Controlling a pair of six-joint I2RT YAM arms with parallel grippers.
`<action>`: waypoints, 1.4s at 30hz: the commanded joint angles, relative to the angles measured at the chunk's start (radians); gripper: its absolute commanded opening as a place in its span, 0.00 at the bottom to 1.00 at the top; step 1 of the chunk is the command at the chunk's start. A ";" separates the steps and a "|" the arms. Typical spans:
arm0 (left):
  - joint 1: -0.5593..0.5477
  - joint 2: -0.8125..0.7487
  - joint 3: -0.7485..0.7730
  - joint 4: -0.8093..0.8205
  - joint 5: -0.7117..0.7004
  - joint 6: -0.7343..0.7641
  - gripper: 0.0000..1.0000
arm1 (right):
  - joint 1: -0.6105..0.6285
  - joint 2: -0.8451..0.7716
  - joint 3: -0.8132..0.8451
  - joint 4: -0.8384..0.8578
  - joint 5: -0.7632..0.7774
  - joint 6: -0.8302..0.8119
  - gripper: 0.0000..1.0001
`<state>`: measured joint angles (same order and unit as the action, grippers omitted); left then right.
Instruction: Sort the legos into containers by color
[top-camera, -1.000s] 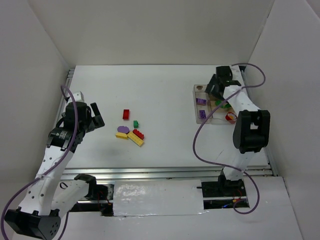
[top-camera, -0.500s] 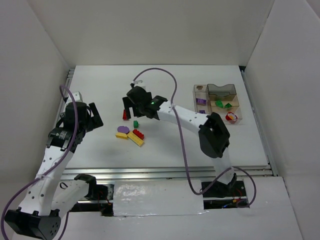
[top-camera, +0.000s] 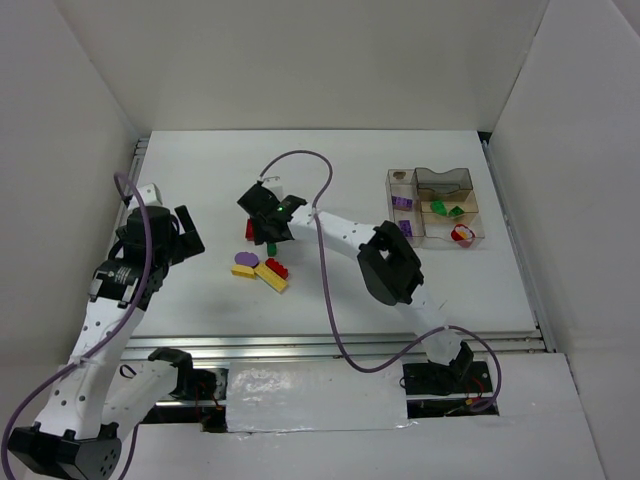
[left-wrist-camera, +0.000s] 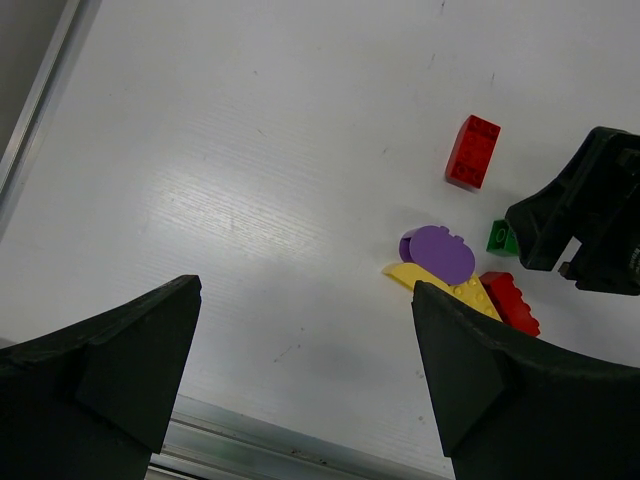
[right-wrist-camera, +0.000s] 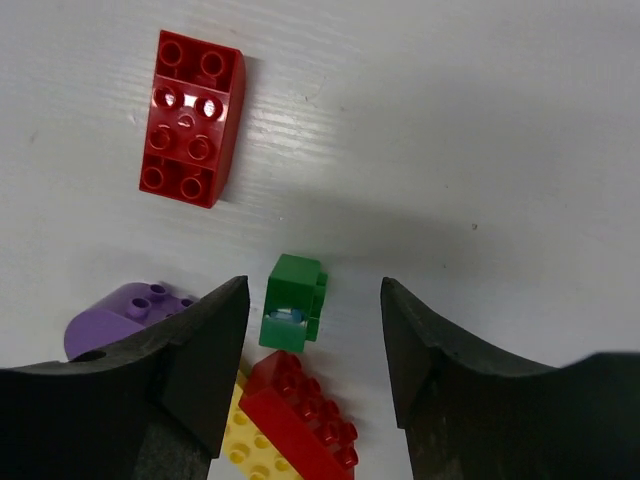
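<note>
Loose legos lie left of centre. In the right wrist view a small green brick (right-wrist-camera: 293, 300) sits on the table between the fingers of my right gripper (right-wrist-camera: 313, 290), which is open and touches nothing. Around it are a red brick (right-wrist-camera: 192, 118), a rounded purple piece (right-wrist-camera: 125, 310), and a second red brick (right-wrist-camera: 300, 400) beside a yellow one (right-wrist-camera: 250, 445). From above, the right gripper (top-camera: 265, 220) hangs over this pile. My left gripper (top-camera: 185, 235) stands wide open and empty to the left of the purple piece (left-wrist-camera: 440, 253). The containers (top-camera: 435, 205) hold purple, green and red pieces.
White walls close in the table on the left, back and right. A metal rail (top-camera: 340, 345) runs along the near edge. The right arm's purple cable (top-camera: 330, 290) loops over the middle of the table.
The right arm swung from the containers across to the lego pile, and its jaws narrowed around the green brick. The left arm barely moved.
</note>
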<state>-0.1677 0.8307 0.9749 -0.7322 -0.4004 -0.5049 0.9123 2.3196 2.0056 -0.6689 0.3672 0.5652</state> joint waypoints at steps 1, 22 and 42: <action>0.005 -0.013 0.010 0.022 -0.012 -0.015 1.00 | 0.014 0.007 -0.033 0.009 0.015 0.035 0.62; 0.005 -0.010 0.008 0.025 0.006 -0.007 1.00 | -0.262 -0.376 -0.364 0.127 0.012 0.015 0.00; 0.005 -0.010 0.004 0.033 0.020 0.000 0.99 | -1.020 -0.490 -0.472 0.104 0.015 -0.041 0.09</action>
<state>-0.1677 0.8249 0.9749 -0.7315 -0.3840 -0.5037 -0.1074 1.8351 1.4887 -0.5533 0.3630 0.5331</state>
